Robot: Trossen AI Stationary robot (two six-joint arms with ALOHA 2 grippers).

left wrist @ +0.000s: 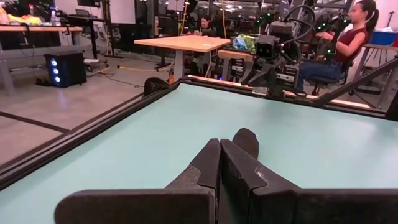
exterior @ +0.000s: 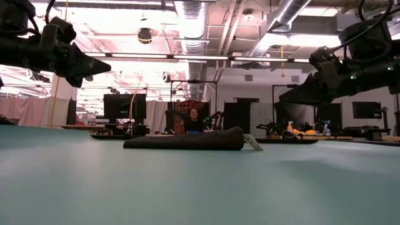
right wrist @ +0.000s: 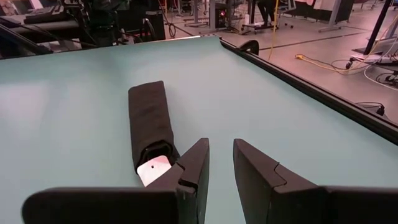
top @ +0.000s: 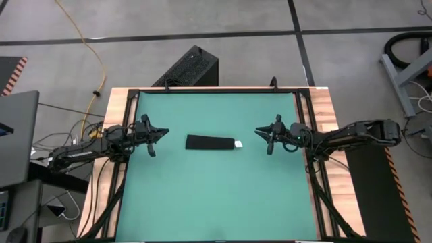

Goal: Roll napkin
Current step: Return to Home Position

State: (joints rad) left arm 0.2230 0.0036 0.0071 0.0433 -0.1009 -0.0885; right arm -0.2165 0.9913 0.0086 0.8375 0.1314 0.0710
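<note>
I see a yellow cable (top: 96, 64) on the floor, at about 10 o'clock from the green table (top: 216, 202). My left gripper (top: 156, 140) hangs over the table at 9 o'clock. Its fingers are pressed together and hold nothing. A black box (top: 191, 67) sits on the floor at 12 o'clock, past the table's far edge. The napkin (top: 208, 142) lies in the middle as a tight black roll, with its white tag (top: 239, 144) at the 3 o'clock end. Only green table shows between it and each gripper. My right gripper (top: 266, 138) hangs at 3 o'clock near the tag, not touching it. Its fingers are a little apart and hold nothing.
</note>
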